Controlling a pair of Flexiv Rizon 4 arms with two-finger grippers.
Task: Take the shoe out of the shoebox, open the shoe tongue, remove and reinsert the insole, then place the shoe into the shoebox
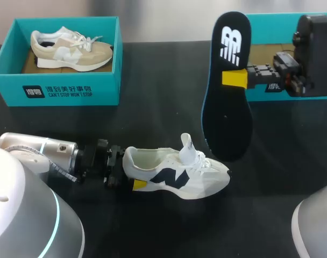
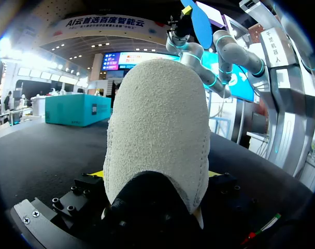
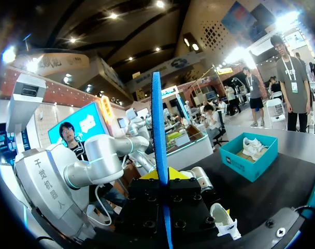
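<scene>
A white shoe (image 1: 177, 174) with a dark logo stands on its sole on the black table, toe to the right and tongue (image 1: 186, 146) standing up. My left gripper (image 1: 132, 177) is shut on its heel, one yellow tip against each side. In the left wrist view the white heel (image 2: 157, 129) fills the space between the fingers of my left gripper (image 2: 156, 179). My right gripper (image 1: 234, 78) is shut on a black insole (image 1: 228, 102) with a blue edge, held upright in the air above the shoe's toe. The right wrist view shows the insole (image 3: 157, 129) edge-on in my right gripper (image 3: 161, 175).
A teal shoebox (image 1: 56, 91) with a beige shoe (image 1: 72, 48) inside stands at the back left. A second teal shoebox (image 1: 271, 32) stands at the back right, behind my right arm. Bare black table lies between the two boxes and along the front.
</scene>
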